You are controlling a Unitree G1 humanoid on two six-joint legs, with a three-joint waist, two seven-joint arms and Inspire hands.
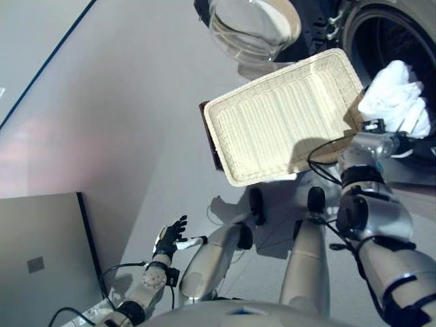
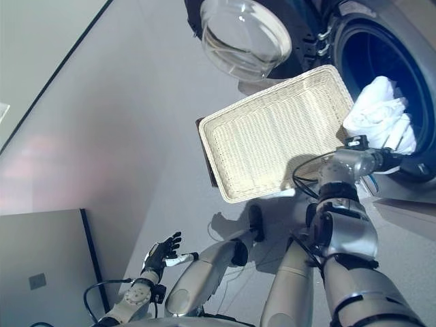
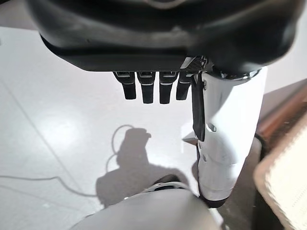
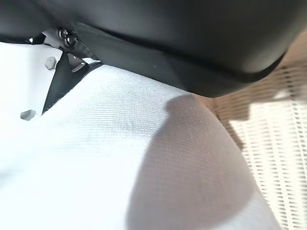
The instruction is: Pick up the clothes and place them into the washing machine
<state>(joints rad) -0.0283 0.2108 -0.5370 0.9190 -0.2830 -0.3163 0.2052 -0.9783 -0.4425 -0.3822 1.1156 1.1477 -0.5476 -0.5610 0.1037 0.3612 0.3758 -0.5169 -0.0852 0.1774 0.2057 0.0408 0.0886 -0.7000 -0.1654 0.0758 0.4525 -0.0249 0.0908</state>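
On grey floor [image 1: 122, 136]: wicker basket [image 1: 286, 122], washing machine [image 2: 402, 75].

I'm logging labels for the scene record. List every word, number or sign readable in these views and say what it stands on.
No readable text in any view.
White wicker basket: no label.
Washing machine and its open glass door: no print visible.
White clothes at the drum, by the right hand: plain.
Grey panel at lower left: a small square mark, no legible characters.
Left hand: no markings.
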